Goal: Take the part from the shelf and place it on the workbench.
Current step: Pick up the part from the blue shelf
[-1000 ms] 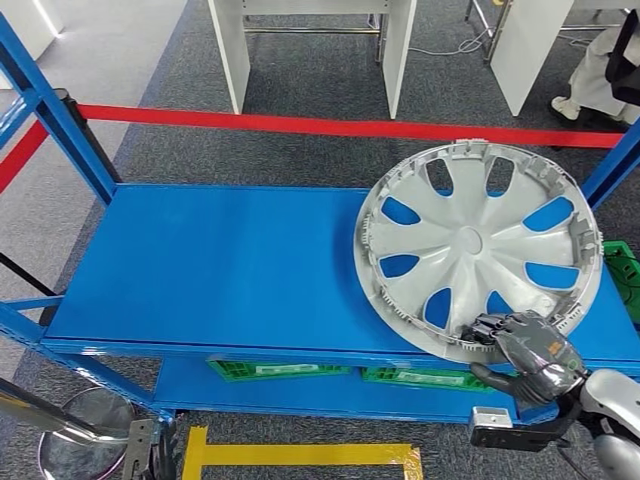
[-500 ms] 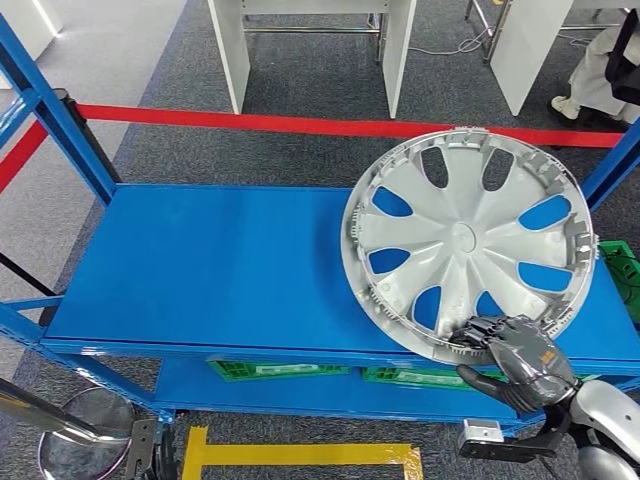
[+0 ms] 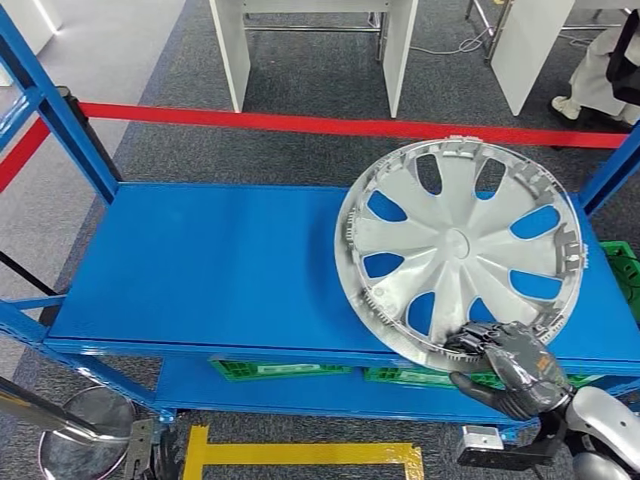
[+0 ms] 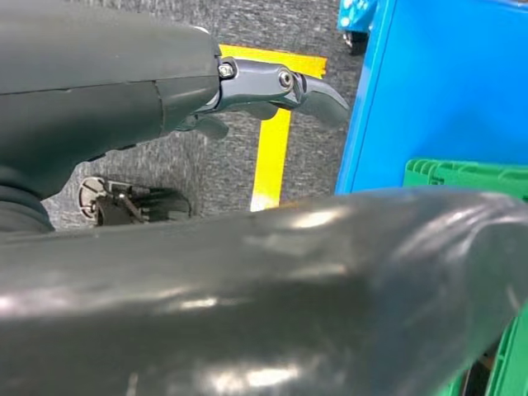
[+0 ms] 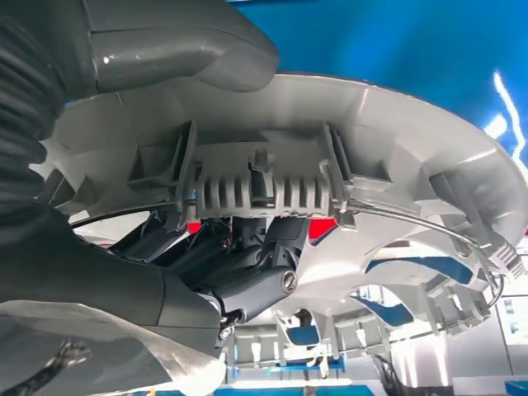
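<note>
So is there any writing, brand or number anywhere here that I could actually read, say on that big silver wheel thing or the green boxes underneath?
No text can be read.
White labels on the green crates under the blue shelf: too small and blurred to read.
Small orange mark on the back of the right hand: too blurred to read.
Wheel cover: no writing visible.

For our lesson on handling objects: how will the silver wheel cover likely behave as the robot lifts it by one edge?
The wheel cover looks like thin moulded plastic with cut-outs, so probably light. Held by the right hand at its near rim alone, it may sag or swing. The small clips around its rim look breakable.
</note>
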